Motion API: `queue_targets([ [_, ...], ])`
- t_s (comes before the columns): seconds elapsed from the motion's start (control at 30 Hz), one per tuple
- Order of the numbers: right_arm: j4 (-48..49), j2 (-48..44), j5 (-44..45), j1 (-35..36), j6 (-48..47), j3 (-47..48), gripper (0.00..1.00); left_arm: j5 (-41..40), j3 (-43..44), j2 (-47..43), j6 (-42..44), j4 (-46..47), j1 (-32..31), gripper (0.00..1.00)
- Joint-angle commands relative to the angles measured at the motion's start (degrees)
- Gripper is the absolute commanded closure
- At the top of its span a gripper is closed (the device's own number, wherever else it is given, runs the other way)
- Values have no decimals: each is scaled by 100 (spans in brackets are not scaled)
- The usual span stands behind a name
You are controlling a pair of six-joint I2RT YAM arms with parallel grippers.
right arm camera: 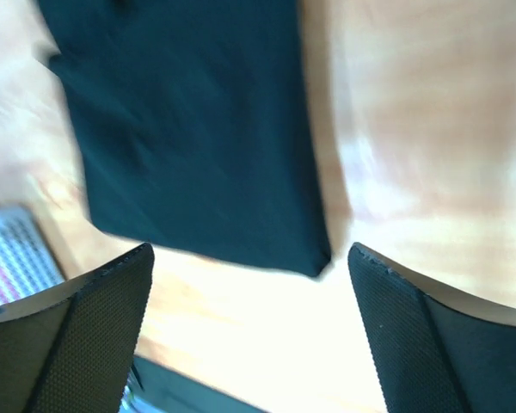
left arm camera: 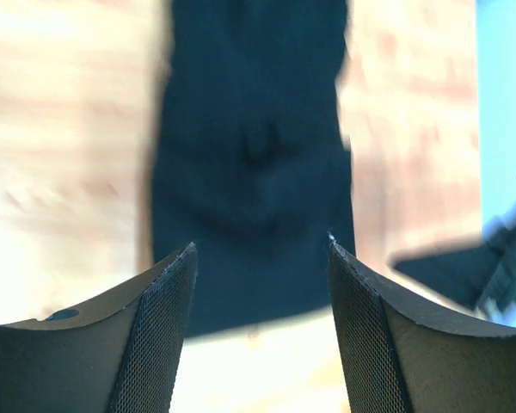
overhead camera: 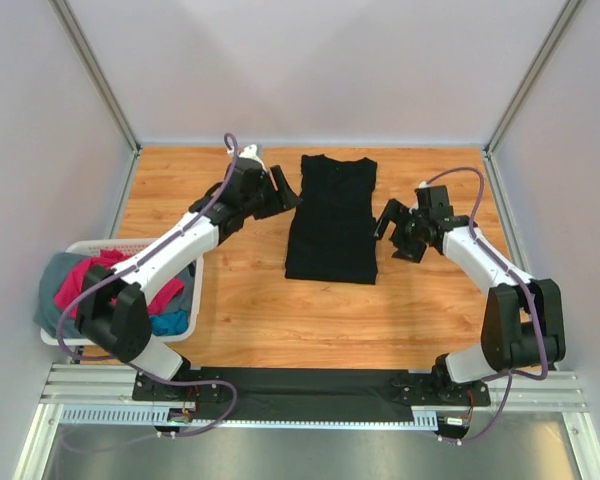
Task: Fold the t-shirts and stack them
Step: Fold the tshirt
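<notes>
The black t-shirt (overhead camera: 331, 218) lies flat on the table middle, folded into a long narrow rectangle. It also shows in the left wrist view (left arm camera: 254, 163) and the right wrist view (right arm camera: 189, 129). My left gripper (overhead camera: 285, 190) is open and empty just off the shirt's left edge near its far end. My right gripper (overhead camera: 388, 222) is open and empty just off the shirt's right edge. The pink (overhead camera: 92, 275), blue (overhead camera: 170, 322) and grey (overhead camera: 52, 290) t-shirts lie bunched in the white basket (overhead camera: 125, 246).
The white slotted basket stands at the table's left edge under the left arm. Grey walls (overhead camera: 310, 70) close in the table at the back and sides. A black mat (overhead camera: 310, 385) lies along the near edge between the arm bases.
</notes>
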Motion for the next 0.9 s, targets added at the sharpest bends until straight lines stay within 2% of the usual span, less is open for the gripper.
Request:
queue_targets([
  [0.0, -54, -375, -361, 3, -238, -541, 6, 545, -706, -118, 453, -108, -391, 31],
  [0.13, 139, -534, -450, 73, -229, -1104, 14, 598, -1208, -136, 251, 6, -568, 32],
  [0.4, 605, -403, -327, 250, -106, -1623, 17, 221, -1753, 92, -189, 85, -612, 34],
  [0.57, 922, -43, -458, 285, 0, -1614, 21, 405, -1850, 356, -294, 270, -612, 34],
  [0.87, 1028, 450, -449, 329, 9, -1439, 34, 458, -2071, 505, -391, 560, -612, 37],
])
